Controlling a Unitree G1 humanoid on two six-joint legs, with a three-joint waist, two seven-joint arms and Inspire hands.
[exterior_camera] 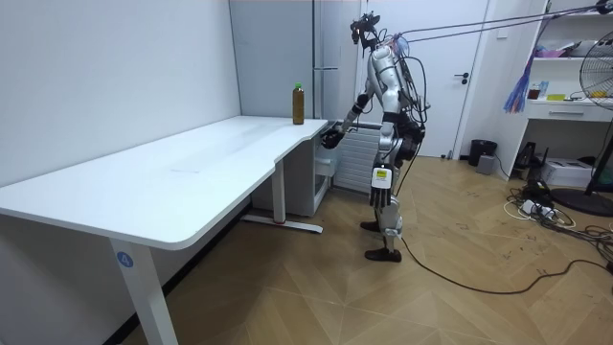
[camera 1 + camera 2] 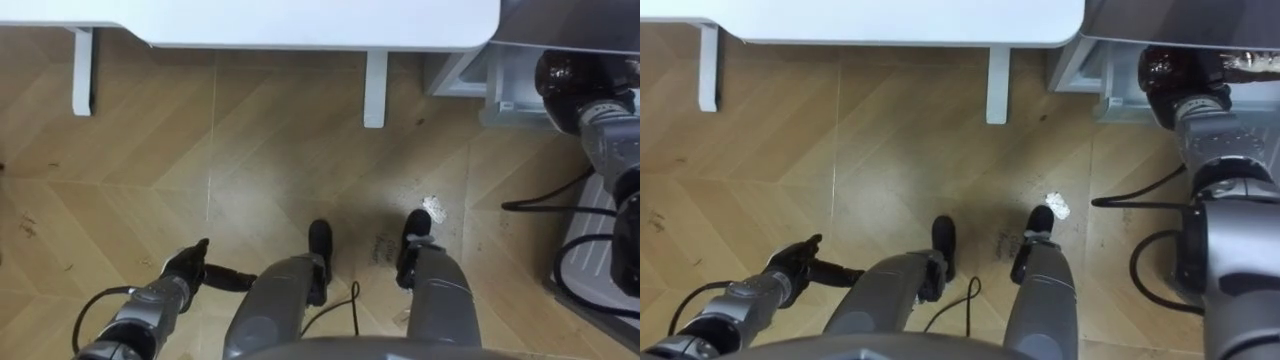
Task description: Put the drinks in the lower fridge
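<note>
A brown drink bottle with a green cap [image 1: 298, 103] stands upright at the far corner of the white table [image 1: 192, 163], next to the tall grey fridge [image 1: 330, 48]. I stand at that end of the table, facing it. My right hand [image 2: 566, 76] is stretched forward at the table's corner, in front of the fridge's lower part [image 2: 505, 85], and it is apart from the bottle. It shows from behind, as a dark rounded shape. My left hand [image 2: 188, 266] hangs low beside my left leg, fingers relaxed and holding nothing.
The table edge [image 2: 300, 25] and its white legs [image 2: 375, 90] lie just ahead of my feet. Black cables [image 2: 560, 205] run over the wood floor at my right. A shelf, a fan [image 1: 599, 67] and more cables stand at the room view's right.
</note>
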